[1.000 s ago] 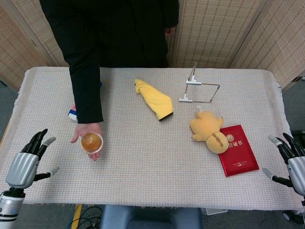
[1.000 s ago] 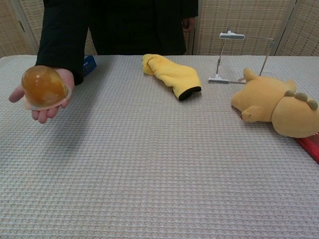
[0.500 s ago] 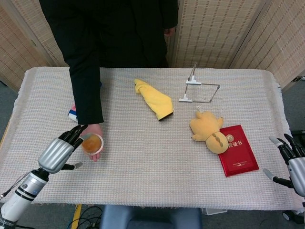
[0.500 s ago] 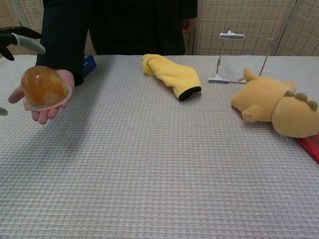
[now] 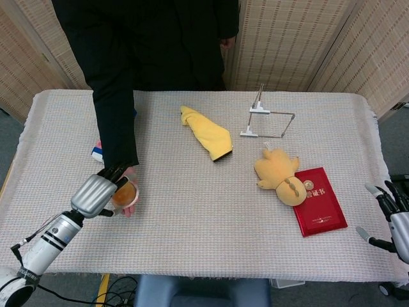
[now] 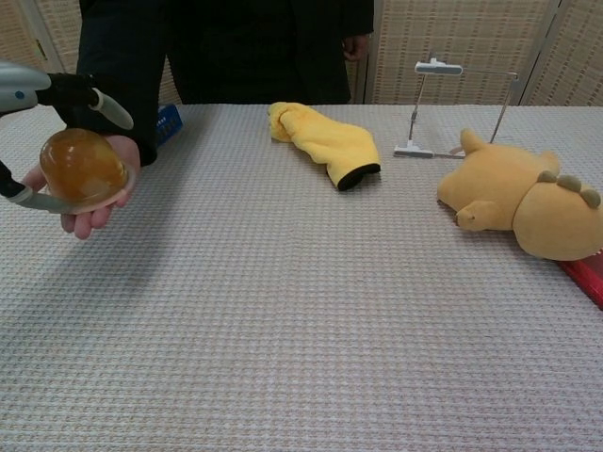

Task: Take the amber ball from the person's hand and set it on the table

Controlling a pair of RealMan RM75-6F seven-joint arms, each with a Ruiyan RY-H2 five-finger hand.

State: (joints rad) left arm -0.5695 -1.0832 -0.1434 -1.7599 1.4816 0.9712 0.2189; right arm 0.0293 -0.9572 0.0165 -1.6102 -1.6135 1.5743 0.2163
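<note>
The amber ball [image 5: 123, 192] [image 6: 82, 168] lies in the person's upturned palm [image 6: 89, 215] above the table's left front area. My left hand [image 5: 96, 194] [image 6: 47, 94] has come in from the left and brackets the ball. Its fingers reach over the top and its thumb sits low beside the palm, without clamping the ball. The person's hand still carries the ball. My right hand [image 5: 393, 214] hangs at the table's right front corner with fingers spread and nothing in it; the chest view does not show it.
A yellow cloth [image 5: 208, 134] lies mid-table at the back. A yellow plush toy [image 5: 281, 174] and a red booklet [image 5: 319, 201] lie to the right, with a wire stand [image 5: 268, 118] behind them. A small blue box [image 5: 97, 152] sits by the person's sleeve.
My left hand moved from the table's left front edge rightward up to the person's palm and now reaches around the ball. The right hand drifted slightly lower.
</note>
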